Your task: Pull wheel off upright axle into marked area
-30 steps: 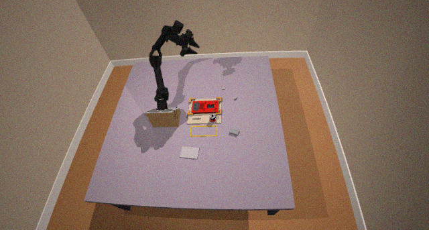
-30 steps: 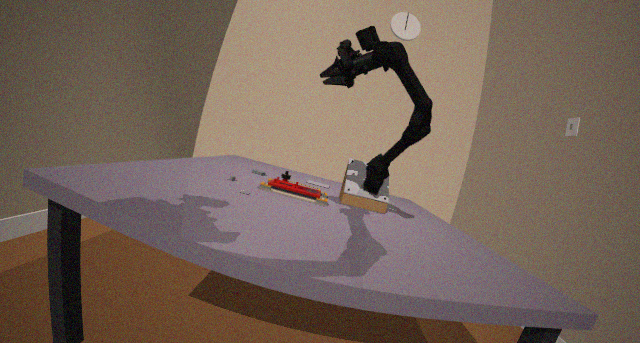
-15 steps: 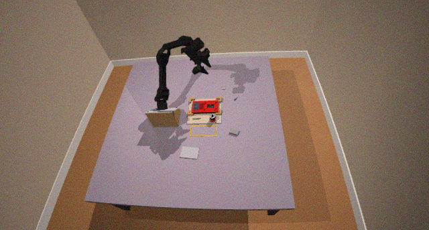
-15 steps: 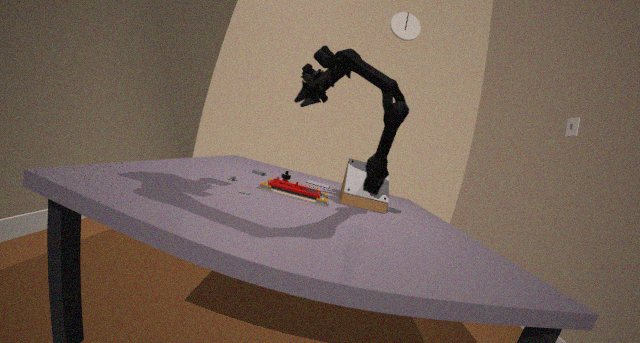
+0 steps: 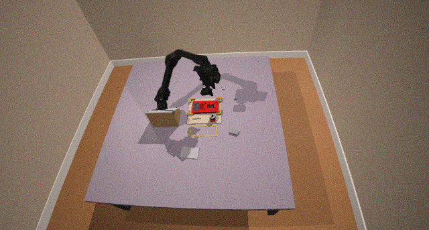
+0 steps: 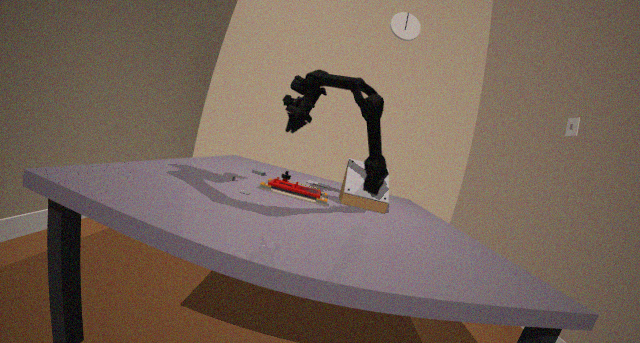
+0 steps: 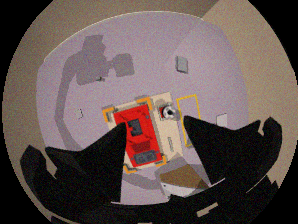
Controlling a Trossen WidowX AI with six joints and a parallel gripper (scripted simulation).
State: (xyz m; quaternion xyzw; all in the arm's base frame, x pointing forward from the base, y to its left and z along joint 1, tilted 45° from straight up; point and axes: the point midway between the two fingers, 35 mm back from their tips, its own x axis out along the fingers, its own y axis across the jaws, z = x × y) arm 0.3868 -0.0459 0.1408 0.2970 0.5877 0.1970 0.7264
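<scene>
The small black wheel with a pale hub (image 5: pixel 212 121) (image 6: pixel 285 180) (image 7: pixel 169 111) sits upright on its mount, on the pale board (image 5: pixel 201 125) (image 7: pixel 163 132) beside the red car body. The axle is too small to make out. The marked area, a yellow outline (image 5: pixel 217 131) (image 7: pixel 187 97), lies on the table next to the board, with no object inside it. My gripper (image 5: pixel 210 89) (image 6: pixel 290 131) (image 7: pixel 156 123) is open, with nothing between its fingers. It hangs high above the table, well clear of the wheel, pointing down.
The red body (image 5: pixel 206 111) (image 6: pixel 295 188) (image 7: pixel 144 113) lies between orange corner brackets (image 5: pixel 191 99). A grey block (image 5: pixel 234 132) (image 6: pixel 259 172) (image 7: pixel 181 64) and a flat white piece (image 5: pixel 194 153) (image 7: pixel 221 119) lie near the outline. Small pieces lie beyond the body. The arm's base box (image 5: pixel 164 119) stands beside the board.
</scene>
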